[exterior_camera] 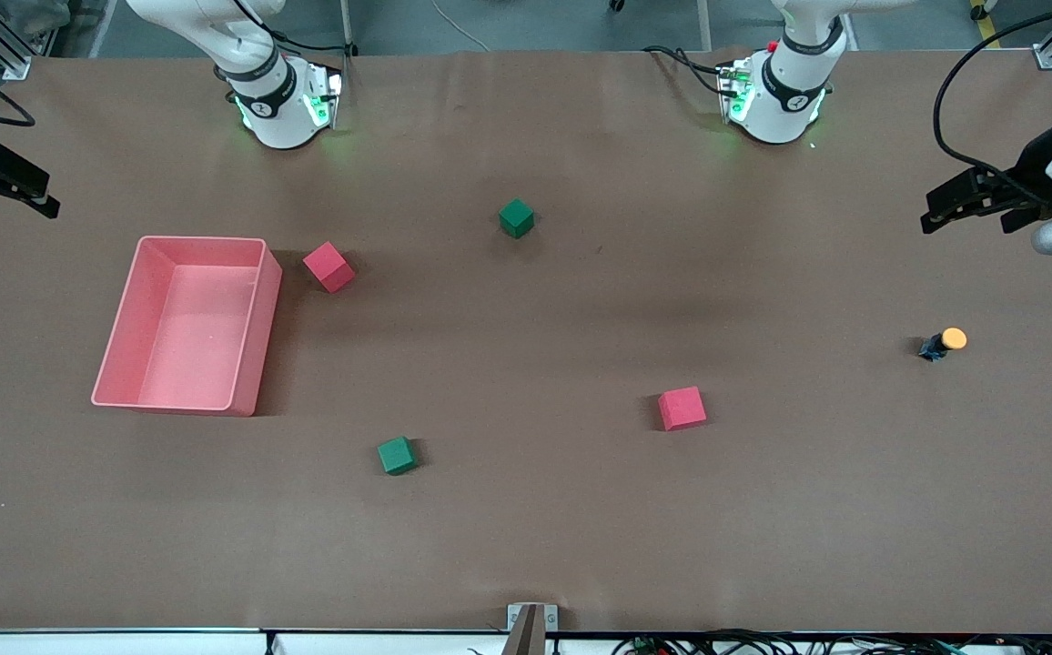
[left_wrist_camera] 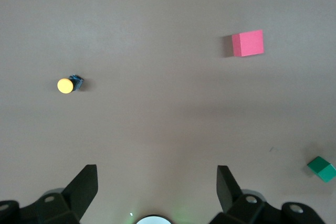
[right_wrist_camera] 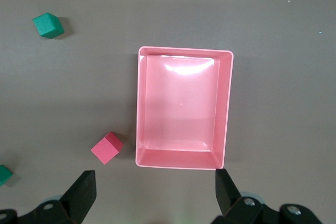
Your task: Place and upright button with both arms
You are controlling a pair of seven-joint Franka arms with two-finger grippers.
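Brown table [exterior_camera: 526,528] held the button [exterior_camera: 943,344] standing upright; left gripper [exterior_camera: 967,205] and right gripper [exterior_camera: 7,186] hung above, both spread wide, empty.

Two red cubes [exterior_camera: 328,266] [exterior_camera: 682,408], two green cubes [exterior_camera: 516,217] [exterior_camera: 397,455], one pink bin [exterior_camera: 257,337], one button [exterior_camera: 945,343].

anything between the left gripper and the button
Nothing: bare table between the left gripper and the button, shown in the left wrist view.
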